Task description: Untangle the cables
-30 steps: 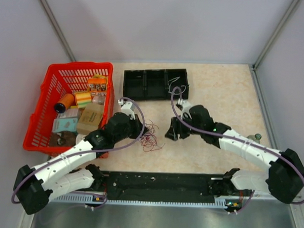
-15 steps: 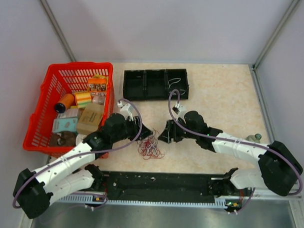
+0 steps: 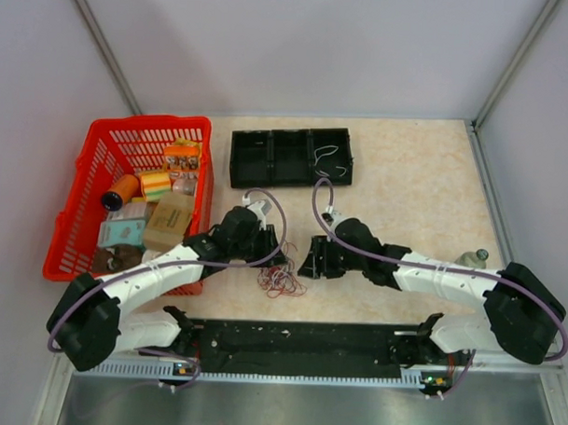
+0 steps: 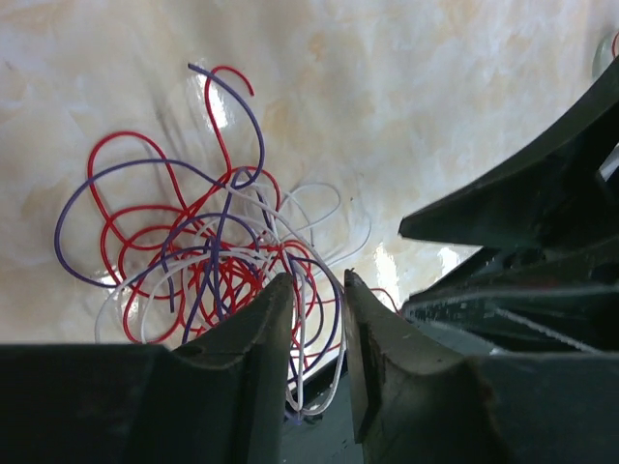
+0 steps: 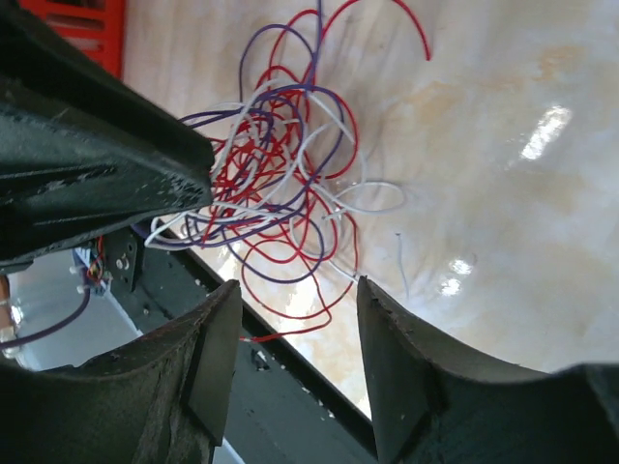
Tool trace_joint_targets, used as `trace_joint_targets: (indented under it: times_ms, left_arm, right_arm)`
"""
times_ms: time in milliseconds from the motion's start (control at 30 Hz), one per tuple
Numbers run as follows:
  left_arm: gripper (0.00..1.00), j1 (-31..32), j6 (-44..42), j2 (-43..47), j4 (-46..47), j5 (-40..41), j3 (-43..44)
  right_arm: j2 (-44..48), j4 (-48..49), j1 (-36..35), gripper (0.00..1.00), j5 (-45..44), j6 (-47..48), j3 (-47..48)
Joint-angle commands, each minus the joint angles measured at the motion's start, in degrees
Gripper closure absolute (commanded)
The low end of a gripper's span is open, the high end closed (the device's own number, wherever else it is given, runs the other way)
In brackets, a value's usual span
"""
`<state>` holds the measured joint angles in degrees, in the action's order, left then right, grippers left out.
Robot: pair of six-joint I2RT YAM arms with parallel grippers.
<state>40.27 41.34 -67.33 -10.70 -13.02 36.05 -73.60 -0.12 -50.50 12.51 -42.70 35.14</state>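
The cables (image 3: 280,279) are a small tangle of red, white and purple strands on the beige table, close to its near edge. My left gripper (image 3: 275,261) is at the tangle's left upper side. In the left wrist view its jaws (image 4: 314,290) stand narrowly apart, and white and purple loops of the cables (image 4: 208,256) run loosely between them. My right gripper (image 3: 306,262) is just right of the tangle. It is open (image 5: 300,295) and empty, and the cables (image 5: 280,184) lie in front of it, one red end reaching below its jaws.
A red basket (image 3: 69,219) full of small packages stands at the left, against my left arm. A black three-compartment tray (image 3: 290,159) at the back holds a white wire (image 3: 331,158) in its right cell. A black rail (image 3: 298,339) runs along the near edge.
Both grippers have moved toward the near edge and closer together. The tangle has shifted nearer the front edge along with my left gripper and lies more bunched.
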Motion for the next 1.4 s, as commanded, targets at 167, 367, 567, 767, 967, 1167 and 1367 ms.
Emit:
trace_joint_targets:
  times_ms: [167,367,567,767,967,1167,1367]
  left_arm:
    - [0.51,0.77,1.20,8.61,4.73,-1.49,-4.15]
    - [0.43,0.77,0.41,16.51,-1.69,3.87,-3.88]
    - [0.53,0.77,-0.47,21.36,-4.42,6.86,-4.50]
    - [0.55,0.77,-1.09,20.84,-3.72,6.52,-4.68]
    - [0.54,0.77,-1.35,18.03,-1.78,5.46,-5.12]
    - [0.44,0.77,-1.62,16.36,-1.26,5.72,-4.76]
    - [0.50,0.77,-1.70,15.91,-0.99,6.77,-5.82]
  right_arm:
    - [0.04,11.00,0.14,0.48,2.85,-2.03,-2.00]
    - [-2.94,24.54,-0.48,0.52,5.15,-14.94,-3.32]
    - [-9.62,27.36,-1.27,0.57,7.08,-21.72,0.28]
    - [-11.30,30.26,-1.62,0.62,4.28,-25.24,-0.77]
    - [-13.40,32.29,-1.53,0.71,3.74,-27.08,0.81]
    - [-14.73,34.48,-1.62,0.78,3.92,-28.23,0.55]
    - [-15.78,39.40,-1.01,1.00,4.71,-30.60,-0.33]
